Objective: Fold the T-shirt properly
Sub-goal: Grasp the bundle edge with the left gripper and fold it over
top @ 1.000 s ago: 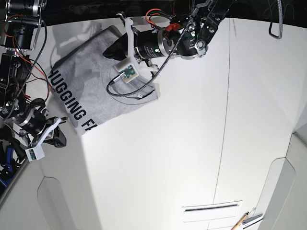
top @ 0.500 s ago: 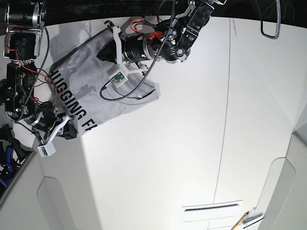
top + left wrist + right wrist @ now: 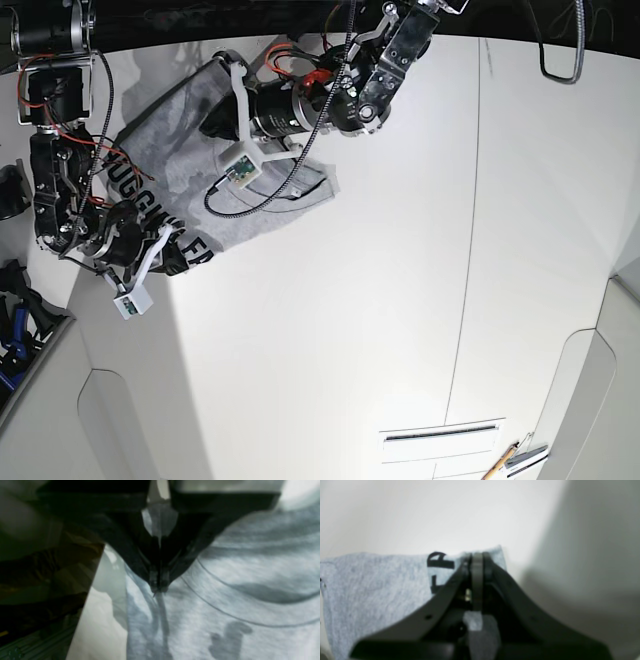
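Note:
The light grey T-shirt [image 3: 185, 185] lies rumpled at the table's far left corner, black lettering along its near-left edge. My left gripper [image 3: 212, 122] reaches in from the top and rests on the shirt's far part. In the left wrist view its fingers [image 3: 158, 588] meet on a raised fold of the grey fabric [image 3: 225, 605] near the shirt's edge. My right gripper [image 3: 185, 258] sits at the shirt's near corner. In the right wrist view it is shut [image 3: 476, 555] on that corner of the T-shirt [image 3: 382, 585], beside a black letter.
The white table [image 3: 330, 330] has a seam line running down its right side and a slot [image 3: 440, 435] near the front. A pencil-like tool [image 3: 505, 462] lies at the front right. The table's left edge drops off beside my right arm, with dark clutter below.
My right gripper has moved right along the table edge to the shirt's near corner and now pinches it. The left arm has shifted slightly left, and the corner has shifted up and to the right.

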Action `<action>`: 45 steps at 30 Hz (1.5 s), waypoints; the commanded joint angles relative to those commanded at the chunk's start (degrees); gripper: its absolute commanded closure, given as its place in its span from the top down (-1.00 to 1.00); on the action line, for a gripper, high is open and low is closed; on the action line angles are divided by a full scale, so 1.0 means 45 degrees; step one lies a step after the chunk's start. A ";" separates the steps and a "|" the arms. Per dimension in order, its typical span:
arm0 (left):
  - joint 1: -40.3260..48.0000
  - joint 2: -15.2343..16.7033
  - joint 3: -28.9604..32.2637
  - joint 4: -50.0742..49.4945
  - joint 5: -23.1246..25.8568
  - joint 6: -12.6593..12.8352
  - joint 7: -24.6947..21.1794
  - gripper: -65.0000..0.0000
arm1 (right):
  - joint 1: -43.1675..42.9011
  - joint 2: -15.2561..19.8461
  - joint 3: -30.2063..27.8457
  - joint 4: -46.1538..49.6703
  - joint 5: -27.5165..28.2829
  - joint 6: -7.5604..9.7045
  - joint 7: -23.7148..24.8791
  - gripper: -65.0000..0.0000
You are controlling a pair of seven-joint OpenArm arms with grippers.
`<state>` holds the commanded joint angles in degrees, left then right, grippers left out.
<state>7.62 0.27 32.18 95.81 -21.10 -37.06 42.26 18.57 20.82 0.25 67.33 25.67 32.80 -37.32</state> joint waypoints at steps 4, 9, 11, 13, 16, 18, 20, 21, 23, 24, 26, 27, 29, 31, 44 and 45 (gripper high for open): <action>-0.0029 -0.0029 0.0000 -0.0044 0.0379 0.0214 -0.0010 -1.00 | 0.0000 0.0000 0.0000 0.0000 0.0000 0.0000 -0.0010 -1.00; -0.0024 -0.0029 0.0000 -0.0058 0.0588 0.0214 -0.0005 -1.00 | -0.0005 0.0000 0.0000 0.0000 0.0000 0.0000 -0.0049 -1.00; -0.0029 -0.0029 0.0000 -0.0228 0.0607 0.0238 -0.0005 -1.00 | -0.0005 0.0000 0.0000 0.0000 0.0005 0.0000 -0.0049 -1.00; -0.0034 -0.0029 0.0000 -0.0641 0.0607 0.0238 -0.0015 -1.00 | -0.0005 0.0000 0.0000 0.0000 0.0010 0.0000 -0.0049 -1.00; -0.0039 -0.0029 0.0000 -0.1277 0.0607 0.0238 -0.0015 -1.00 | -0.0005 0.0000 0.0000 0.0000 0.0005 0.0000 -0.0049 -1.00; -0.0039 -0.0029 0.0000 -0.1399 0.0607 0.0238 -0.0015 -1.00 | -0.0005 0.0000 0.0000 0.0000 0.0005 0.0000 -0.0049 -1.00; -0.0112 -0.0034 -0.0005 -0.1399 0.0665 0.0238 0.0044 -1.00 | -0.0005 0.0000 0.0000 0.0000 0.0000 0.0000 -0.0049 -1.00; -0.0185 -0.0034 -0.0005 -0.1404 0.0758 0.0238 0.0126 -1.00 | -0.0005 0.0019 0.0000 0.0000 0.0000 0.0000 -0.0053 -1.00; -0.0345 -0.0063 -0.0005 -0.1404 0.1059 0.0408 0.0228 -1.00 | -0.0005 0.0058 0.0000 0.0000 0.0000 0.0005 -0.0160 -1.00; -0.0432 -0.0107 -0.0005 -0.1404 0.1098 0.0486 0.0282 -1.00 | -0.0005 0.0068 0.0000 0.0000 0.0005 0.0005 -0.0238 -1.00; -0.0539 -0.0257 -0.0073 -0.1404 0.1156 0.0534 0.0301 -1.00 | -0.0005 0.0092 0.0000 0.0000 0.0005 0.0005 -0.0476 -1.00; -0.0568 -0.0340 -0.0087 -0.1404 0.1156 0.0529 0.0301 -1.00 | -0.0005 0.0097 0.0000 0.0000 0.0000 0.0005 -0.0534 -1.00; -0.0631 -0.0559 -0.0214 -0.1404 0.1175 0.0529 0.0301 -1.00 | -0.0005 0.0102 0.0000 0.0000 0.0005 0.0005 -0.0588 -1.00; -0.0665 -0.0724 -0.0563 -0.1404 0.1175 0.0529 0.0311 -1.00 | 0.0000 0.0102 0.0005 0.0000 0.0000 0.0005 -0.0583 -1.00; -0.1044 -0.1122 -0.3910 -0.1404 0.1171 0.0471 0.0486 -1.00 | -0.0005 0.0102 0.0005 0.0015 0.0063 0.0005 -0.1457 -1.00; -0.1156 -0.1336 -0.3910 -0.1404 0.1171 0.0471 0.0481 -1.00 | -0.0010 0.0112 0.0005 0.0015 0.0068 0.0005 -0.1525 -1.00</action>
<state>2.42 -5.74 14.59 89.49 -15.84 -34.94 44.42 18.52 21.32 0.27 67.40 25.98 32.82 -44.18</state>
